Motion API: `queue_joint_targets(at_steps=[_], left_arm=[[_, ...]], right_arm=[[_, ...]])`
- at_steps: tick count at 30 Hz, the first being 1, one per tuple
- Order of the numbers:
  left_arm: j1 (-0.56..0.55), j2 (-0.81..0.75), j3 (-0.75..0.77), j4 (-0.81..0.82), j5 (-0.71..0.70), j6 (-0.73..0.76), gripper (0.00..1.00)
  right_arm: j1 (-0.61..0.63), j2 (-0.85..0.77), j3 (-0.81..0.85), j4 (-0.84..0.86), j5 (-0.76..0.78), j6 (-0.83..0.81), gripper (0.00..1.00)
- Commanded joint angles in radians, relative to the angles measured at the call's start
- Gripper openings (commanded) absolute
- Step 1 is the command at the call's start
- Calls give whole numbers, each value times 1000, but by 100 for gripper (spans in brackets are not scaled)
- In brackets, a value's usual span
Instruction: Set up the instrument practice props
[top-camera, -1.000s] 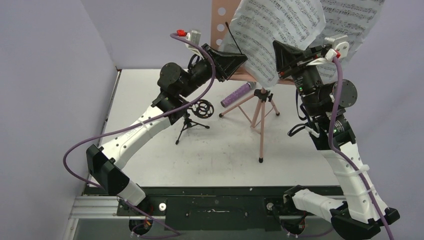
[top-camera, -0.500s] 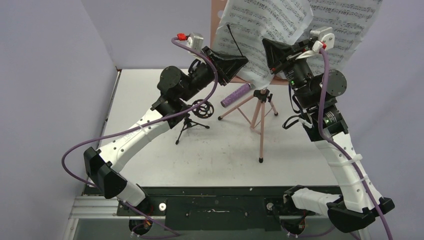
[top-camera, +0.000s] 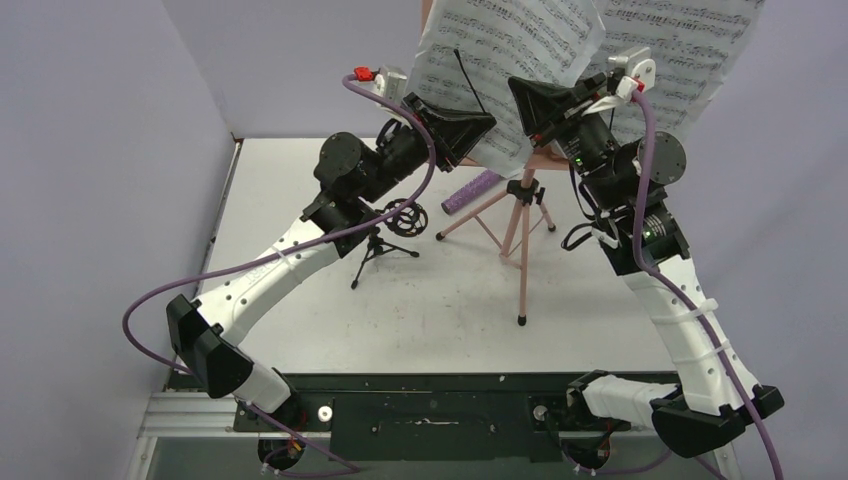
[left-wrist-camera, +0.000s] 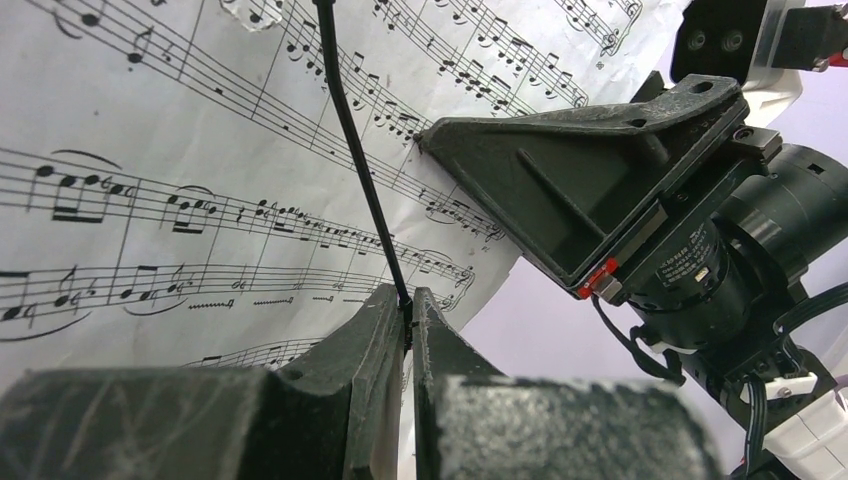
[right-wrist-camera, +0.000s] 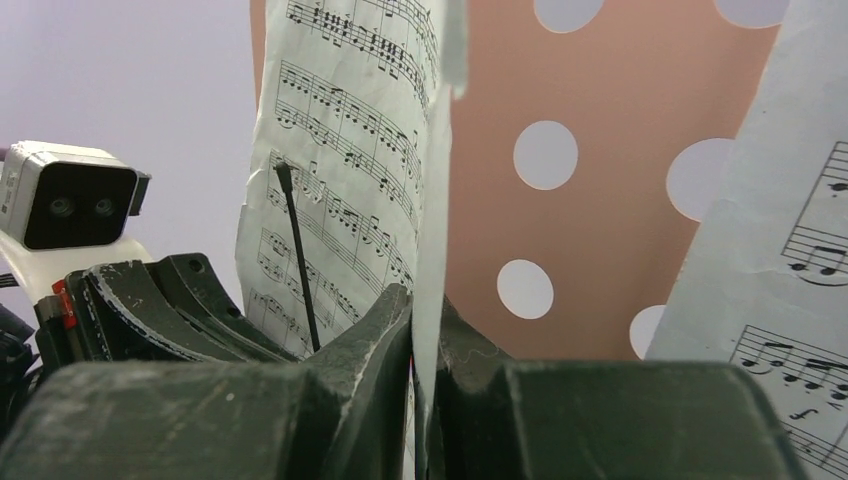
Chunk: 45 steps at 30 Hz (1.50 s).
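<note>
The pink perforated music stand (top-camera: 521, 215) stands on its tripod legs at the table's back middle; its desk fills the right wrist view (right-wrist-camera: 610, 200). My left gripper (top-camera: 488, 119) is shut on the stand's thin black page-holder wire (left-wrist-camera: 358, 165), in front of a white sheet-music page (top-camera: 500, 50). My right gripper (top-camera: 517, 90) is shut on that page's edge (right-wrist-camera: 432, 200) and holds it out from the desk. A second page (top-camera: 690, 40) rests on the desk's right side. The glittery purple microphone (top-camera: 472, 190) lies on the table behind the legs. The black tripod mic stand (top-camera: 385, 235) stands to the left.
Lilac walls close in the table on the left and at the back. My two grippers are close together, almost tip to tip, in front of the stand's desk. The stand's front leg (top-camera: 522, 290) reaches toward the middle of the table.
My right gripper has moved left with the page. My left gripper has stayed shut on the wire, nearly still.
</note>
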Motion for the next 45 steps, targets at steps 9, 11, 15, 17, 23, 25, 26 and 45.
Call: queue_joint_targets(at_steps=[9, 11, 15, 17, 23, 25, 26, 45], left_arm=[[-10, -74, -24, 20, -3, 25, 34], [-10, -77, -30, 21, -9, 25, 36], [-9, -84, -38, 17, -15, 26, 36], [-9, -86, -41, 18, -19, 26, 36], [-8, -82, -37, 15, -16, 30, 36], [-7, -82, -37, 14, -15, 30, 36], [-7, -81, -37, 15, -14, 30, 36], [-1, -87, -65, 20, -15, 22, 36]], right_arm=[[5, -6, 21, 37, 9, 31, 19], [5, -20, 9, 35, 24, 32, 26], [5, -56, -18, 30, 35, 36, 38], [6, -75, -34, 23, 46, 40, 40], [5, -140, -94, 7, 93, 39, 41], [4, -154, -108, -3, 105, 37, 40], [5, -159, -112, -12, 111, 34, 40], [5, -177, -172, -34, 146, 10, 19]])
